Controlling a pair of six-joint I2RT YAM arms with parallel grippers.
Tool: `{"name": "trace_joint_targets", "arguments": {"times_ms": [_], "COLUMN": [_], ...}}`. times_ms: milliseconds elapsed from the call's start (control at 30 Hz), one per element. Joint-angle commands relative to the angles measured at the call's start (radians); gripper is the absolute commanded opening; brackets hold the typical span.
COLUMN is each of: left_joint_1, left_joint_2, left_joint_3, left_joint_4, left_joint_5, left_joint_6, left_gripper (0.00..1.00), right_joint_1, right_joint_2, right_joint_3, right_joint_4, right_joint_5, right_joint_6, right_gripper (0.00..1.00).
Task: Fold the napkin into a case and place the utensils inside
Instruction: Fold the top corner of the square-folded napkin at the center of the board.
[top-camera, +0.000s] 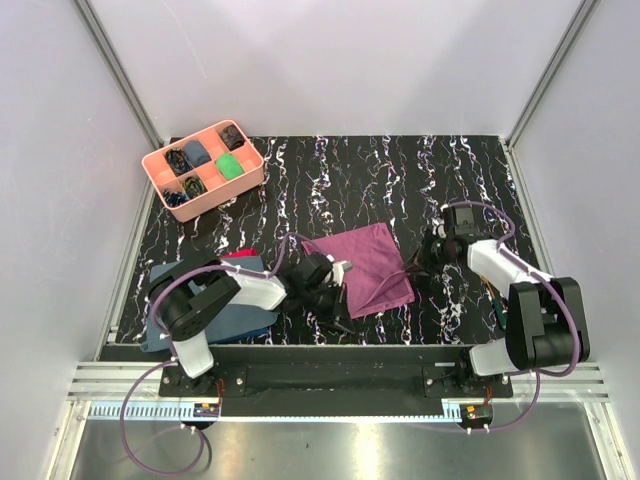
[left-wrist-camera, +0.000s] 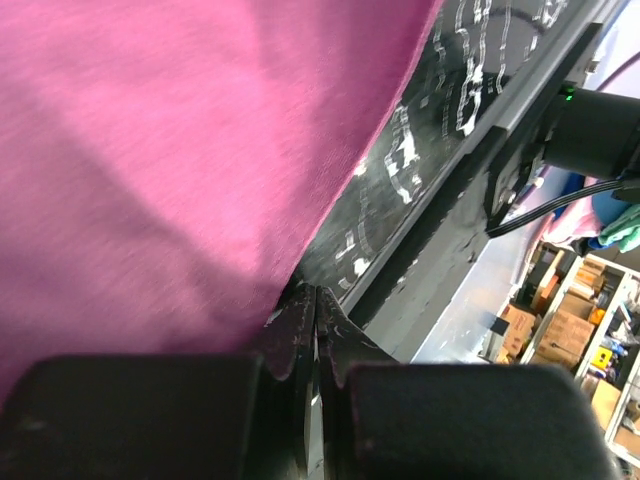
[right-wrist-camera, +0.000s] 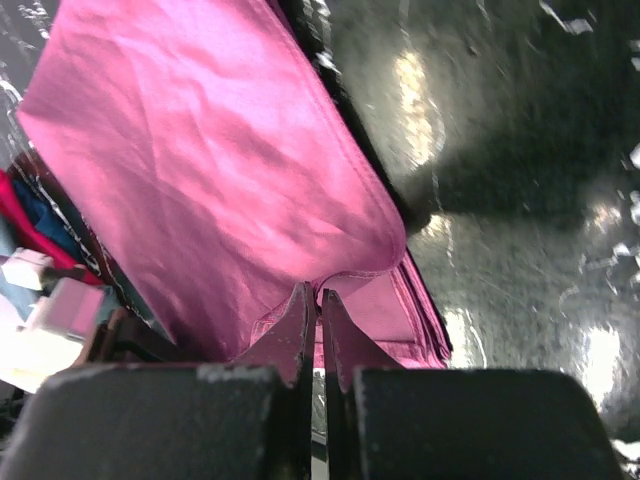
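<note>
- From above, the napkin lies in the middle of the worktop, folded into a smaller square. The left fingers are at its near left edge. The right fingers are at its right corner.
- Left wrist: the left fingers are pressed shut at the napkin's edge but do not pinch it.
- Right wrist: the right fingers are closed on a corner of the napkin, where layers show.
- It is not yet a narrow case, I think. More folds are left, and then the utensils go in.
</note>
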Motion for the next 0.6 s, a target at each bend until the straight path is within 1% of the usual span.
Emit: {"name": "trace_joint_targets", "arguments": {"times_ms": [0,100,167,267,300,367,400,433,500,533,567], "left_joint_1": [-0.028,-0.028,-0.028,-0.027,-0.025,-0.010,0.002,0.018,0.088,0.149,0.178], "left_joint_2": [0.034,-0.010,-0.072,-0.179,-0.238,-0.297,-0.360,-0.389,-0.478,-0.503,-0.526], "left_joint_3": [0.055,0.058,0.056,0.066,0.078,0.092,0.092,0.089,0.082,0.081,0.079], "left_joint_4": [0.037,0.025,0.003,-0.082,-0.145,-0.249,-0.276,-0.299,-0.372,-0.398,-0.438], "left_joint_5": [-0.010,0.005,0.014,0.008,0.001,-0.041,-0.056,-0.086,-0.120,-0.155,-0.169], "left_joint_6": [-0.012,-0.009,0.002,0.043,0.076,0.107,0.123,0.127,0.126,0.124,0.129], "left_gripper": [0.04,0.05,0.07,0.11,0.11,0.11,0.11,0.11,0.12,0.13,0.14], "right_joint_1": [-0.003,0.003,0.017,0.071,0.104,0.144,0.161,0.195,0.223,0.240,0.249], "right_joint_2": [0.036,0.050,0.050,0.051,0.067,0.090,0.120,0.136,0.189,0.211,0.232], "right_joint_3": [0.075,0.083,0.089,0.109,0.118,0.155,0.167,0.181,0.229,0.247,0.285], "right_joint_4": [0.021,0.026,0.029,0.031,0.032,0.038,0.054,0.064,0.093,0.104,0.112], "right_joint_5": [-0.067,-0.116,-0.135,-0.138,-0.136,-0.136,-0.138,-0.136,-0.141,-0.147,-0.150], "right_joint_6": [-0.066,-0.072,-0.066,-0.057,-0.055,-0.035,-0.028,-0.019,0.008,0.017,0.034], "right_gripper": [0.00,0.00,0.00,0.00,0.00,0.00,0.00,0.00,0.00,0.00,0.00]}}
